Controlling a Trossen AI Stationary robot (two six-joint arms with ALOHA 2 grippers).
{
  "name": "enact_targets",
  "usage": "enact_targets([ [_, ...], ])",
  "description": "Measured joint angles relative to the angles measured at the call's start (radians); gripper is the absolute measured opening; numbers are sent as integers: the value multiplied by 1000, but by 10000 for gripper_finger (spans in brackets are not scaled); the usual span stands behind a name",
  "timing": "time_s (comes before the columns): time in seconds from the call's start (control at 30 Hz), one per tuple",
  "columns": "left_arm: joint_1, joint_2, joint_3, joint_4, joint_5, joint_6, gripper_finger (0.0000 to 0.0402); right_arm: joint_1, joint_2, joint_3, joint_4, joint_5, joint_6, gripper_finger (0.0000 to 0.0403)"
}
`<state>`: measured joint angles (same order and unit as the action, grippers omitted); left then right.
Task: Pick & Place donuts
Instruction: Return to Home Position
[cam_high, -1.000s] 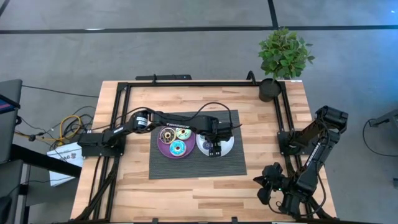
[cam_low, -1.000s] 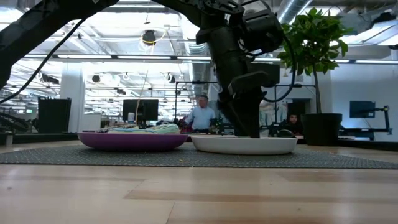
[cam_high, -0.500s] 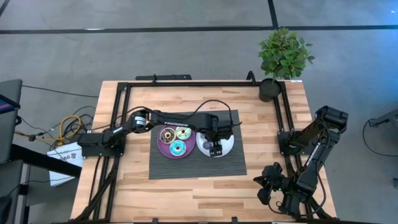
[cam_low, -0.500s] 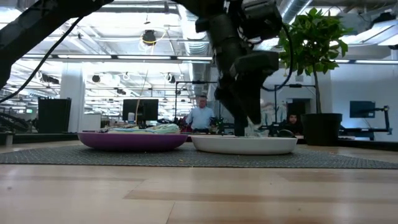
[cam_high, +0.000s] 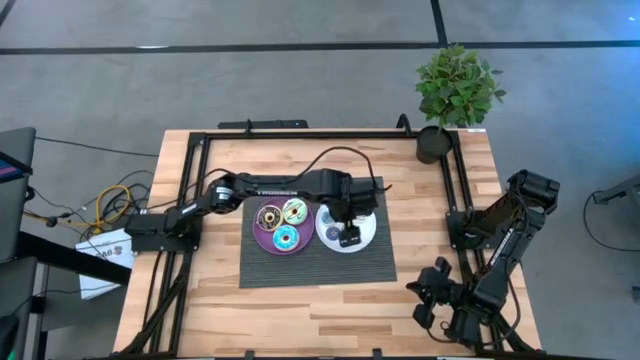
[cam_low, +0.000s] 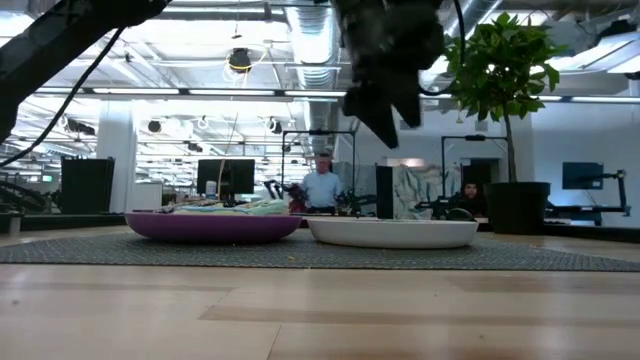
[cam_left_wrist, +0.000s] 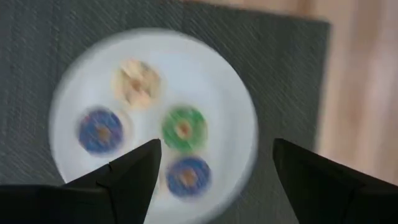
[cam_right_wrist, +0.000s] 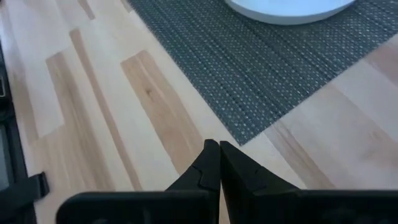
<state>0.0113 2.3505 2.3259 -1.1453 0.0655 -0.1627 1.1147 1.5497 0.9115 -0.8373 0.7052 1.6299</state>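
Observation:
My left gripper hangs open and empty above the round white plate, high over it in the low view. In the left wrist view the white plate holds several donuts: a cream one, a green one and two purple-blue ones, all lying flat. The purple plate to its left carries a dark brown donut, a green one and a cyan one. My right gripper waits shut near the table's front right corner.
Both plates sit on a dark grey mat in the middle of the wooden table. A potted plant stands at the far right corner. Black frame rails run along the table's edges. People sit in the room behind.
My left gripper has risen straight up from the white plate, its fingers just as wide apart as before and nothing between them. The donuts on both plates have stayed where they lay.

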Motion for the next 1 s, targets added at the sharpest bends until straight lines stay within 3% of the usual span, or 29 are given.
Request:
enact_targets([
  [0.1,-7,-1,30,-64,80,59,302,-12,0,0,-12,1,0,0],
  [0.23,-32,-46,-7,3,178,168,302,-34,0,0,-30,1,-30,0],
  [0.4,-39,-71,-27,6,115,202,302,-50,0,0,-22,34,-34,0],
  [0.67,-32,-85,-46,29,113,245,302,-130,0,0,-14,56,-50,0],
  [0.83,-34,-125,-225,122,140,248,302,-201,0,0,37,57,-125,0],
  [1.0,-24,-310,-552,335,139,199,302,-251,0,0,67,55,-161,0],
])
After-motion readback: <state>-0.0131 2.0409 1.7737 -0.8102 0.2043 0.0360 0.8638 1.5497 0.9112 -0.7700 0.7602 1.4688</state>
